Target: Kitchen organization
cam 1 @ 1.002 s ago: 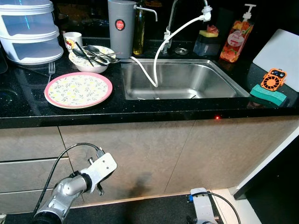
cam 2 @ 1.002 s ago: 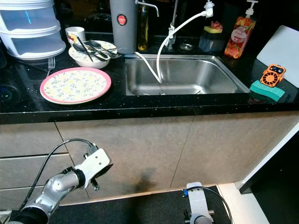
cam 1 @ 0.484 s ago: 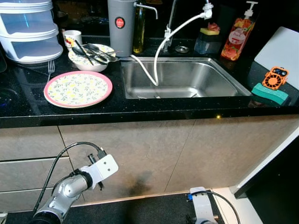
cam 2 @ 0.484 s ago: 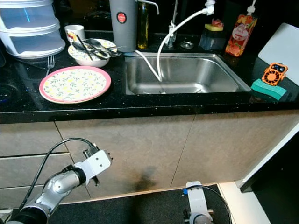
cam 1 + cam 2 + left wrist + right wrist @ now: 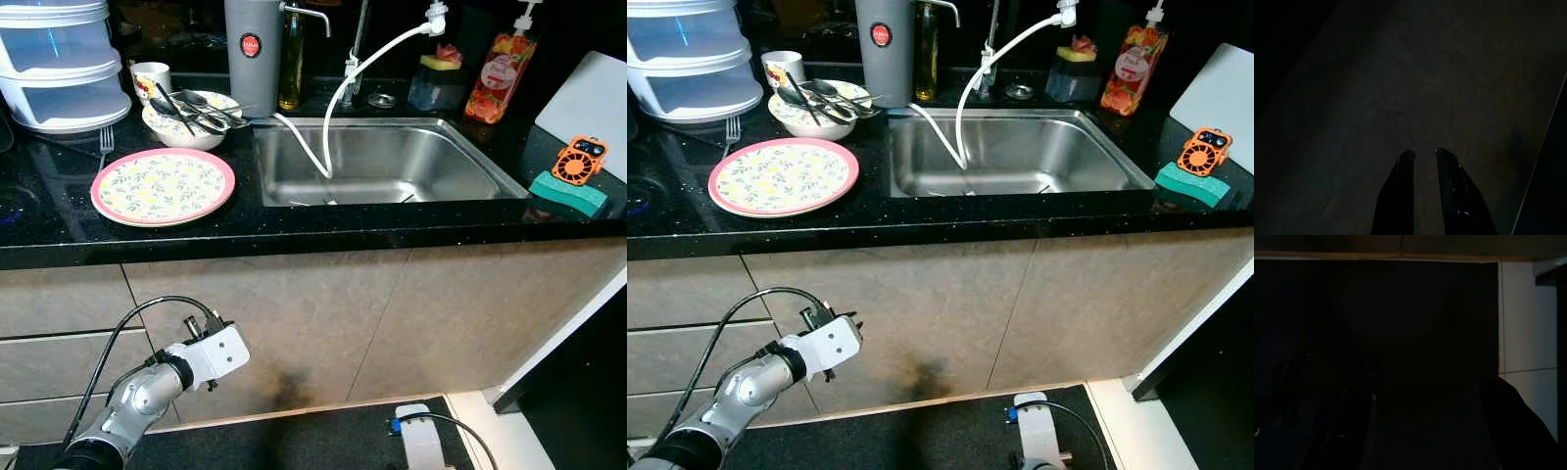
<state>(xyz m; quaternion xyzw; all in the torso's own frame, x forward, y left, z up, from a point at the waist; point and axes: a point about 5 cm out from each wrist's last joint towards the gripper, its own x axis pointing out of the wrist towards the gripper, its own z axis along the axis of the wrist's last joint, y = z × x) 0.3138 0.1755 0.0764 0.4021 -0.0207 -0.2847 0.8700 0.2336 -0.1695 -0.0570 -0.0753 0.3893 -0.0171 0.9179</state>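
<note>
A pink-rimmed floral plate (image 5: 163,186) lies on the black counter (image 5: 59,230) left of the steel sink (image 5: 382,162). Behind it are a bowl (image 5: 191,119) holding several pieces of cutlery, a fork (image 5: 106,147) and a mug (image 5: 149,78). My left arm (image 5: 167,377) is low in front of the cabinet doors, well below the counter. In the dark left wrist view my left gripper (image 5: 1424,152) points at the cabinet face, fingers close together with nothing between them. My right arm (image 5: 421,446) hangs idle near the floor.
Stacked white containers (image 5: 59,64) stand at the back left. A grey jug (image 5: 254,57), an oil bottle (image 5: 291,59) and a soap bottle (image 5: 493,78) line the back. A white hose (image 5: 338,98) hangs into the sink. A green sponge (image 5: 566,194) and an orange gadget (image 5: 575,162) sit right.
The whole view has shifted a little, so the camera moved. My left arm has edged slightly up and right by the cabinet. The right arm sits lower in view.
</note>
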